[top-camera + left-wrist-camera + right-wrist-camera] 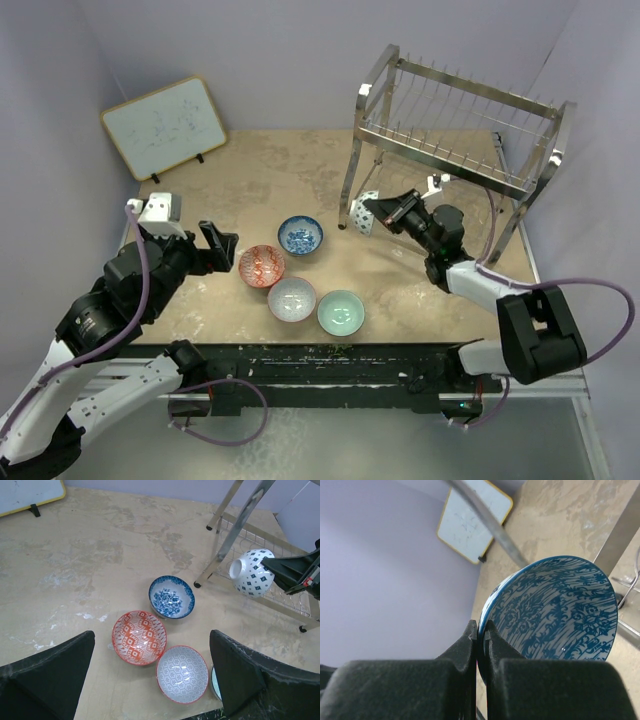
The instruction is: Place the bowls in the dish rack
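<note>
Four bowls sit on the table: a blue-and-white bowl [300, 235], a red-orange bowl [262, 266], a grey-white bowl [292, 299] and a mint green bowl [341, 312]. My right gripper [385, 212] is shut on the rim of the second blue-and-white bowl [555, 615] and holds it tilted on edge in the air beside the front left leg of the silver dish rack [455, 120]. My left gripper [218, 245] is open and empty, just left of the red-orange bowl [139, 637]. The grey-white bowl [182, 674] lies between its fingers [250, 675] in the wrist view.
A framed whiteboard [165, 127] leans at the back left corner. The rack's legs [235, 530] stand on the table at the back right, close to the right wall. The table's front edge runs just below the mint bowl.
</note>
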Available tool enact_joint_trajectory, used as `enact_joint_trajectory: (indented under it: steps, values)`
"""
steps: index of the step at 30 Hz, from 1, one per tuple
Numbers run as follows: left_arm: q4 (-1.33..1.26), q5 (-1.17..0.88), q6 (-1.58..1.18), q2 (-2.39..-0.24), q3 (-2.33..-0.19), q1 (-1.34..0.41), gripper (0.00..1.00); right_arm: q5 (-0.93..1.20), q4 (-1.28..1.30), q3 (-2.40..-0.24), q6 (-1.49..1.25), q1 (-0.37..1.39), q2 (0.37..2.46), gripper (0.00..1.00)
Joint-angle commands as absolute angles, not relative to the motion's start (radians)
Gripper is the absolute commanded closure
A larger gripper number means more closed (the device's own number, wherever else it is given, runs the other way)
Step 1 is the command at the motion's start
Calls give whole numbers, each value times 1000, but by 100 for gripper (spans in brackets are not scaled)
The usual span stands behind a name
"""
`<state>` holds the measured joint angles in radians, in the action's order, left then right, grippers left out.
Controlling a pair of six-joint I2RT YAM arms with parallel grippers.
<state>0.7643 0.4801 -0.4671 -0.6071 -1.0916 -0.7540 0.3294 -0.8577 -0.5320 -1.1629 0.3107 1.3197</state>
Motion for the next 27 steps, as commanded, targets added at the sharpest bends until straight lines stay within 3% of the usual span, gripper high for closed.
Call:
enact_joint_trajectory:
  steps: [1, 8, 27]
  values:
    - [737, 478, -440, -611, -1137, -758, 1, 379, -1124, -545, -1268, 260, 1373, 100]
    - [756, 482, -428, -610, -1167, -757, 1, 389, -1355, -597, -1348, 209, 1539, 100]
    - [784, 492, -396, -615, -1196, -758, 1, 350, -1682, -754, -1500, 111, 1885, 100]
